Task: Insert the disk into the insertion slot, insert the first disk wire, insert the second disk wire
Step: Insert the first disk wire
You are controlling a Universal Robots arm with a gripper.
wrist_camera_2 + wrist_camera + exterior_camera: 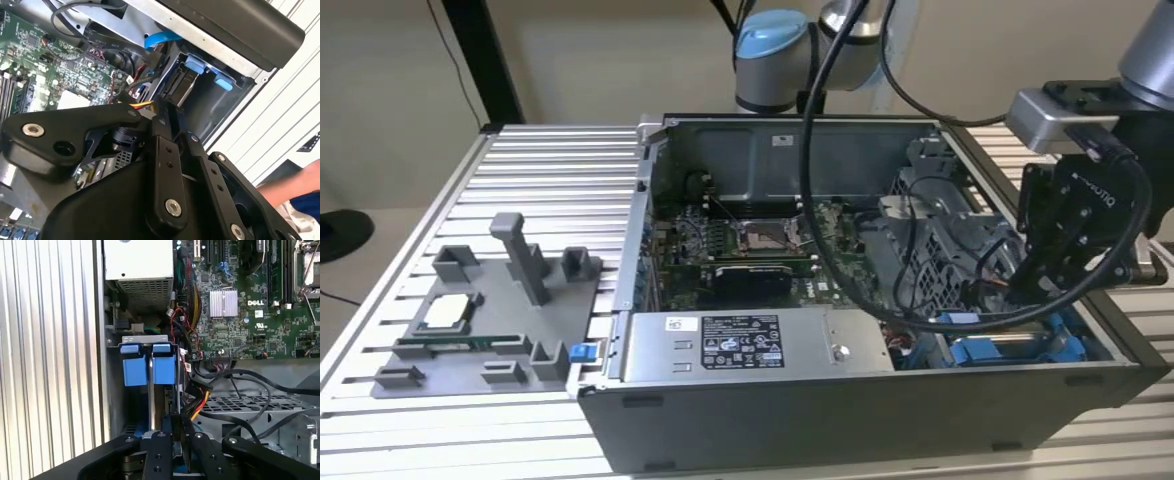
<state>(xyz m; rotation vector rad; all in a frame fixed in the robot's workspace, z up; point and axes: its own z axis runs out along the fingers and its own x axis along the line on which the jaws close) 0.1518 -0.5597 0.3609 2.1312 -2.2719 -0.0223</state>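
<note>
The insertion slot (1014,350) is the grey bay at the near corner of the open computer case, on the exterior view's right, with blue tabs (148,365) at its mouth. The slot (200,90) also appears in the second wrist view. Blue carrier plastic (987,352) lies inside it; the disk's silver body is visible. My black gripper (1027,290) hangs just above the slot, beside a bundle of yellow, red and black wires (197,400). In both wrist views its fingers (172,435) are closed together. Whether they pinch anything is hidden.
A grey labelled power-supply box (747,345) sits along the case's near wall, the motherboard (747,240) behind it. A perforated cage (240,402) and black cables lie next to the slot. A grey fixture block (494,310) stands on the ribbed table. A person's blue sleeve (300,200) is nearby.
</note>
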